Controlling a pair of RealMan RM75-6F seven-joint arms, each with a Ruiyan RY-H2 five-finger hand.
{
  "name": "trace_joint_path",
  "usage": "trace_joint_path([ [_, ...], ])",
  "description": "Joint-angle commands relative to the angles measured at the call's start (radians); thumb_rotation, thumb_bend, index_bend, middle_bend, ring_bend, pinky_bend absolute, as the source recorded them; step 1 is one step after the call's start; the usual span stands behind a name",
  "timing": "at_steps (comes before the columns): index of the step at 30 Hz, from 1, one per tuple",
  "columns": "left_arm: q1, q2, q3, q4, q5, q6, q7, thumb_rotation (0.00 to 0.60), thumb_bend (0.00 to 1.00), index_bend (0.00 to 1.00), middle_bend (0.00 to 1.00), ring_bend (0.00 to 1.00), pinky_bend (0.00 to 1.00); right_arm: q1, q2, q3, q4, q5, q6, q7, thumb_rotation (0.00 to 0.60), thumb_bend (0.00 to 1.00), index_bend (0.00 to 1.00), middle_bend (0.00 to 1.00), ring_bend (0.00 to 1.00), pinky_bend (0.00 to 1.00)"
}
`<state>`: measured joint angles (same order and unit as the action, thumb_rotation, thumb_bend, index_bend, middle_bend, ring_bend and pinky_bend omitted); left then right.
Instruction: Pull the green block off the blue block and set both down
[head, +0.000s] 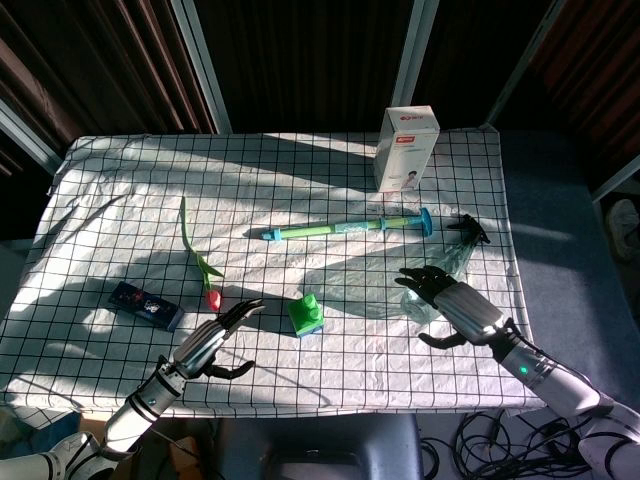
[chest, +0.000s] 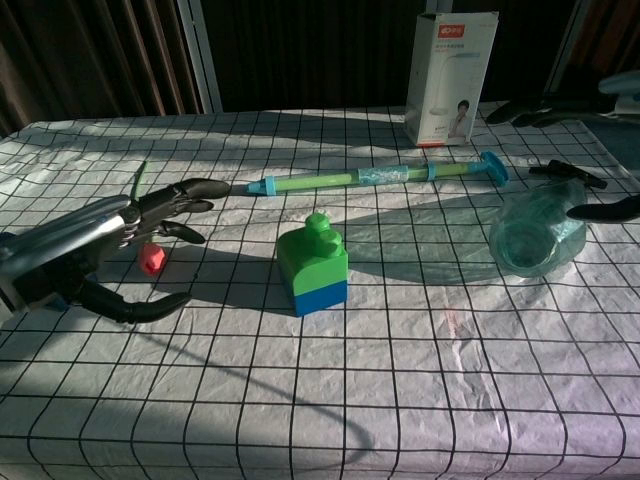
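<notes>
A green block (chest: 313, 248) is seen seated on top of a blue block (chest: 320, 295) near the centre of the checked cloth (chest: 400, 380), the pair still joined and untouched. The left hand (chest: 120, 255) is held at the left of the scene with fingers spread and nothing grasped, just beside a small red object (chest: 151, 260), while only dark fingertips of the right hand (chest: 600, 210) are visible at the right edge, near a clear spray bottle (chest: 538, 232) lying on its side. Farther back, a green and blue syringe-like tube (chest: 380, 178) is laid across the cloth, and a white carton (chest: 450, 75) is stood upright behind it.

Silver-backed left hand (head: 208, 347) and right hand (head: 452, 303), black fingers, metallic grey forearms.
</notes>
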<state>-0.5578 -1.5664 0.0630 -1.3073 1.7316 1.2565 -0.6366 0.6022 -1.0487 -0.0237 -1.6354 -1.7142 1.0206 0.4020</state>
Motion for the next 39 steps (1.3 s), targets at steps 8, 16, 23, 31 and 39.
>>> trace_joint_path([
  [8, 0.011, -0.013, 0.000, 0.014, -0.004, 0.030, 0.024, 0.600, 0.34, 0.00, 0.00, 0.02, 0.22, -0.010, 0.002, 0.000, 0.017, 0.018, 0.019, -0.011, 0.600, 0.23, 0.00, 0.01, 0.00, 0.00],
  [16, 0.029, -0.162, -0.071, 0.059, -0.106, 0.013, 0.143, 0.600, 0.31, 0.00, 0.02, 0.02, 0.26, 0.000, 0.057, 0.073, 0.072, 0.168, -0.013, 0.051, 0.600, 0.23, 0.00, 0.01, 0.00, 0.00],
  [23, -0.008, -0.259, -0.117, 0.086, -0.123, -0.015, 0.369, 0.600, 0.24, 0.00, 0.00, 0.00, 0.04, 0.044, 0.078, 0.113, 0.086, 0.237, -0.098, 0.076, 0.600, 0.23, 0.00, 0.01, 0.00, 0.00],
  [31, -0.050, -0.339, -0.169, 0.119, -0.206, -0.109, 0.430, 0.600, 0.24, 0.00, 0.00, 0.00, 0.01, 0.060, 0.088, 0.131, 0.076, 0.265, -0.135, 0.067, 0.600, 0.23, 0.00, 0.01, 0.00, 0.00],
  [39, -0.085, -0.423, -0.222, 0.175, -0.259, -0.133, 0.476, 0.600, 0.25, 0.00, 0.01, 0.05, 0.15, 0.062, 0.096, 0.144, 0.089, 0.299, -0.161, 0.067, 0.600, 0.23, 0.00, 0.01, 0.00, 0.00],
])
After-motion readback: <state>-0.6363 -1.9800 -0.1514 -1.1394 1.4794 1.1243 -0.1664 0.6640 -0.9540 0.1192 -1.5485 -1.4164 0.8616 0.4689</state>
